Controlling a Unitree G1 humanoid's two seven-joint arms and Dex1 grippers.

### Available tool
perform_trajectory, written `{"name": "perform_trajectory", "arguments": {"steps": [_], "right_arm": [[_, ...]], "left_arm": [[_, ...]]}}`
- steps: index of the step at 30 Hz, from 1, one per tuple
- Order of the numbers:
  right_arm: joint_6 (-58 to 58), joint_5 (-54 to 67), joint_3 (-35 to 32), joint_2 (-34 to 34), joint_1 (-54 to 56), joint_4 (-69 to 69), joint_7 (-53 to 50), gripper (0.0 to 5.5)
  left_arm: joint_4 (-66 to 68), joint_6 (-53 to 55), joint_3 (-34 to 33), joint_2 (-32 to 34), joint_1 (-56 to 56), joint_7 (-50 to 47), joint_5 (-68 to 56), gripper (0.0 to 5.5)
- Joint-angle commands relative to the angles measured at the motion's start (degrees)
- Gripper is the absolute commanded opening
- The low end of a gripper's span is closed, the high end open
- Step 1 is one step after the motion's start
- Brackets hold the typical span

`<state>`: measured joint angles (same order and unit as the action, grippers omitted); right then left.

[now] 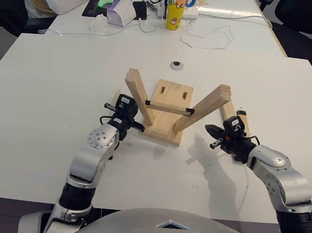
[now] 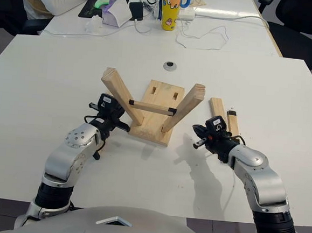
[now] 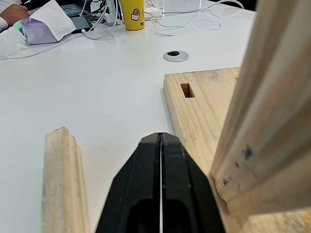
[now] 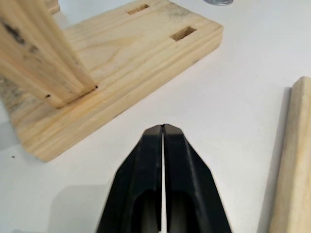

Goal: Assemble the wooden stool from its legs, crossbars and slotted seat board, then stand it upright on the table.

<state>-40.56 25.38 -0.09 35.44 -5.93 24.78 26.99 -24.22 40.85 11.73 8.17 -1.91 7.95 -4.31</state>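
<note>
White table [image 1: 50,86], smooth and matte, and in the middle of it lies the seat board [image 1: 171,93]: a pale, grainy rectangle, flat on the surface. Two square-cut legs are planted in its near end, the left leg [image 1: 139,93] leaning left, the right leg [image 1: 205,107] leaning right, a wide V. Between them runs a thin crossbar [image 1: 168,108], black at both ends.

Left gripper [image 3: 160,138] sits low by the left leg's foot, black fingers pressed together on nothing, with a loose stick [image 3: 60,179] just beside it on the outer side (rough end grain, softly rounded edges). Right gripper [image 4: 163,128] is low over bare table off the board's right edge, also pinched together and empty. Two more sticks [image 2: 219,108] lie side by side just past it.

Two small rectangular slots [image 1: 161,88] sit open at the board's far end. Beyond, a round grey cap [image 1: 176,65] is set in the table.
</note>
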Motion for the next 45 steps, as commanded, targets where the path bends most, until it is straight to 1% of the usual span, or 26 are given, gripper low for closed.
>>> {"name": "perform_trajectory", "arguments": {"steps": [1, 7, 13, 17, 23, 29, 35, 41, 45], "right_arm": [[-5.83, 3.95, -0.49, -3.81, 3.65, 3.40, -1.83, 0.00], [-13.77, 7.15, -0.94, -8.82, 9.42, 5.63, -7.04, 0.00], [-16.90, 4.36, 1.63, -13.77, 14.22, 2.35, -12.55, 0.00], [-13.46, -0.10, 3.10, -17.25, 17.33, -4.99, -14.99, 0.00], [-5.15, -5.64, 5.23, -21.40, 21.76, -14.61, -15.32, 0.00], [3.61, -9.92, 4.49, -25.44, 26.68, -24.95, -16.61, 0.00], [11.08, -12.26, 1.85, -28.86, 32.37, -34.90, -18.53, 0.00], [13.32, -13.34, 0.02, -28.85, 33.45, -36.34, -18.75, 0.00], [12.20, -14.47, -1.45, -26.77, 29.54, -31.10, -19.55, 0.00]], "left_arm": [[-0.85, 1.03, 0.91, -0.69, -0.55, -0.05, 0.26, 0.01], [-0.91, 2.35, 2.60, -2.49, -3.64, 0.23, -0.02, 0.01], [3.95, 1.21, 2.04, -3.82, -7.34, -0.02, 0.22, 0.01], [11.04, -2.08, 0.37, -4.30, -9.64, -0.79, 0.82, 0.01], [20.56, -7.46, -2.31, -4.45, -14.45, -0.98, 1.14, 0.01], [27.68, -13.34, -4.57, -5.49, -17.37, -2.67, 1.80, 0.01], [34.74, -17.60, -5.74, -5.44, -21.55, -2.23, 2.33, 0.01], [39.03, -20.20, -8.62, -5.04, -25.04, -3.77, 2.74, 0.01], [33.83, -19.08, -9.28, -4.89, -20.82, -4.67, 2.88, 0.01]]}}
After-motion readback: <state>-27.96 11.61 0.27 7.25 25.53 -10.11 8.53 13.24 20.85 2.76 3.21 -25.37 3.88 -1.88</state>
